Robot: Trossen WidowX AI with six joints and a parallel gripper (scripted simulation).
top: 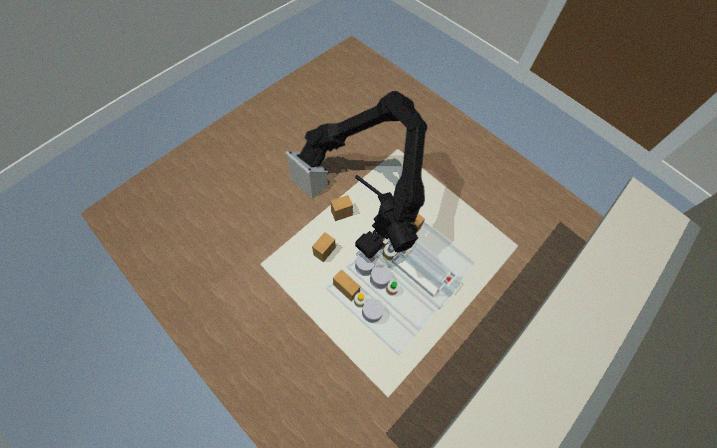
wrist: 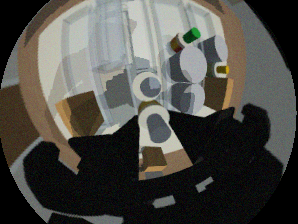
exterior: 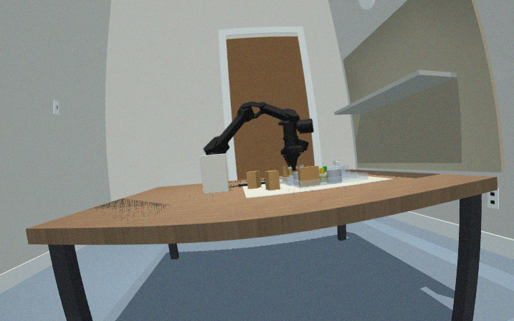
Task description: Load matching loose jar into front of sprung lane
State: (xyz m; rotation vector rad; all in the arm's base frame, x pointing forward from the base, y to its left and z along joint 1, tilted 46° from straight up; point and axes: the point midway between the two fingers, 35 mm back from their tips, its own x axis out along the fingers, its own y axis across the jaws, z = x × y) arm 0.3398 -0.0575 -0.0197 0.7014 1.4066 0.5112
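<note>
My gripper point(exterior: 294, 168) point(wrist: 152, 115) is shut on a jar point(wrist: 159, 127) with a white shoulder and a grey cap, low over the front of the clear organiser. The top view does not plainly show this jar behind the black gripper. A similar white-shouldered, grey-capped jar point(wrist: 147, 86) point(top: 388, 252) stands in the sprung lane point(wrist: 141, 45), directly behind the held jar and very close to it. The clear pusher plate behind it is faint. Whether the held jar's base is on the lane floor or above it is hidden, and the front stop is hidden too.
Two grey round tins point(top: 364, 264) point(top: 381, 276) and a green-capped jar point(top: 393, 286) stand in the neighbouring lane. Beyond are a carton point(top: 346, 284), a yellow-capped jar point(top: 359, 299) and another tin point(top: 372, 309). Two loose cartons point(top: 323, 246) point(top: 341, 207) stand in front; another carton point(top: 418, 220) is opposite.
</note>
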